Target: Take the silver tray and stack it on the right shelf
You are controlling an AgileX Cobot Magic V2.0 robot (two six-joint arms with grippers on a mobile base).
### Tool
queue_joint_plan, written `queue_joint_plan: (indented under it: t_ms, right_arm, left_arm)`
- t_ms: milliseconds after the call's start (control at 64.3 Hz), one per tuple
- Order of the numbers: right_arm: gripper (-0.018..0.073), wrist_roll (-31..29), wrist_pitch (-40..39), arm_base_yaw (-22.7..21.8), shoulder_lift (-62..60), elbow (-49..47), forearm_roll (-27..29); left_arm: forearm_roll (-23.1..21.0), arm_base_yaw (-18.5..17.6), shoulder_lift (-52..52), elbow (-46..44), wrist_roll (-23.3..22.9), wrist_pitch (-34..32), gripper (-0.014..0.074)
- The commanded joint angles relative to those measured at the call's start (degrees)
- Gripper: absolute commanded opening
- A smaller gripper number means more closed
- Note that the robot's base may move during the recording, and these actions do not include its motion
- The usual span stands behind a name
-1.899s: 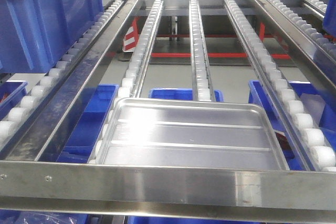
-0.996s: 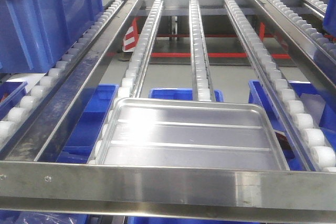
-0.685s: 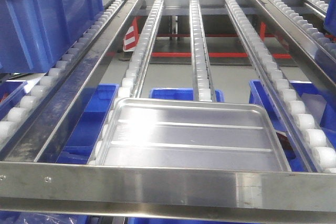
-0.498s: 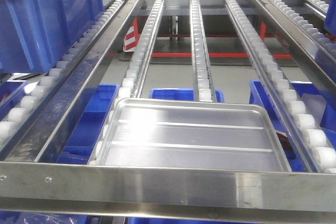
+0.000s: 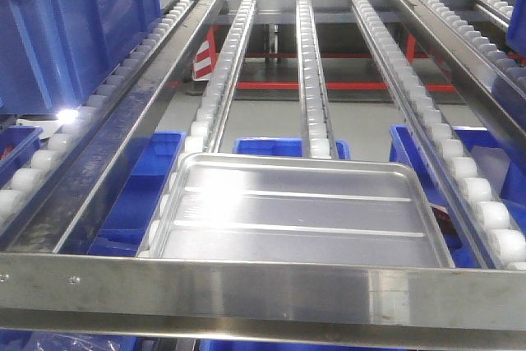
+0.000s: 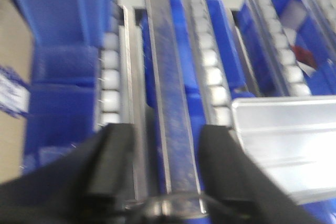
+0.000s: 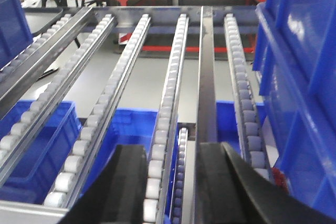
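Note:
The silver tray (image 5: 300,213) lies flat on white rollers just behind a broad steel front bar (image 5: 271,289); two ridges run along its base. Its corner (image 6: 289,145) shows at the right of the blurred left wrist view. My left gripper (image 6: 167,166) is open to the left of the tray, its black fingers (image 6: 113,161) on either side of a steel rail below. My right gripper (image 7: 173,182) is open above roller tracks (image 7: 173,77) and holds nothing. I cannot tell which rack is the right shelf.
A big blue bin (image 5: 74,30) sits on the left lane behind a steel divider (image 5: 131,121). Blue bins (image 5: 136,195) stand on the level below. Stacked blue bins (image 7: 302,77) wall the right of the right wrist view. Another steel beam (image 5: 460,51) bounds the tray's lane.
The tray has stayed where it was. A bright glint has appeared on the left lane's rollers, and the front view has shifted very slightly.

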Motion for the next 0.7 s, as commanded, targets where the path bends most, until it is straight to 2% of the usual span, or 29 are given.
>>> queue_joint_plan:
  t_ms: [0,78,156,218,373,467,591,685]
  right_arm:
    - [0.0385,-0.18,-4.29,0.17,1.38,-2.28,-0.02]
    - [0.0385,-0.01,-2.19,0.17,1.90,-3.17,0.37]
    - [0.0385,0.01,5.43,0.25,3.08,-6.44,3.16]
    - [0.0385,0.01,11.97,1.64,5.17,-10.01,3.78]
    - [0.0385,0.01,24.22,8.16,12.68,-18.37,4.82]
    - [0.0385,0.01,30.98,12.90,18.40,-22.62,5.71]
    - [0.0385,0.36,34.81,17.81,25.65,-25.64,5.96]
    - [0.0385,4.34,35.27,19.23,30.83,-27.18,5.96]
  left_arm:
    - [-2.51,-0.98,1.64,-3.35,0.20,-3.01,0.0361]
    - [-2.94,-1.21,2.45,-4.00,0.20,-4.00,0.0358]
    - [-4.81,-1.83,3.31,-4.93,0.30,-4.61,0.0358]
    - [-2.17,-4.79,4.90,-6.75,0.34,-2.36,0.0358]
    - [-1.93,-13.56,11.46,-13.43,0.44,4.15,0.0358]
    - [-1.93,-17.35,16.26,-17.97,0.44,8.07,0.0358]
    - [-1.93,-21.41,22.29,-21.07,0.08,8.52,0.0358]
    - [-1.70,-23.01,26.41,-22.10,-1.58,9.00,0.0358]
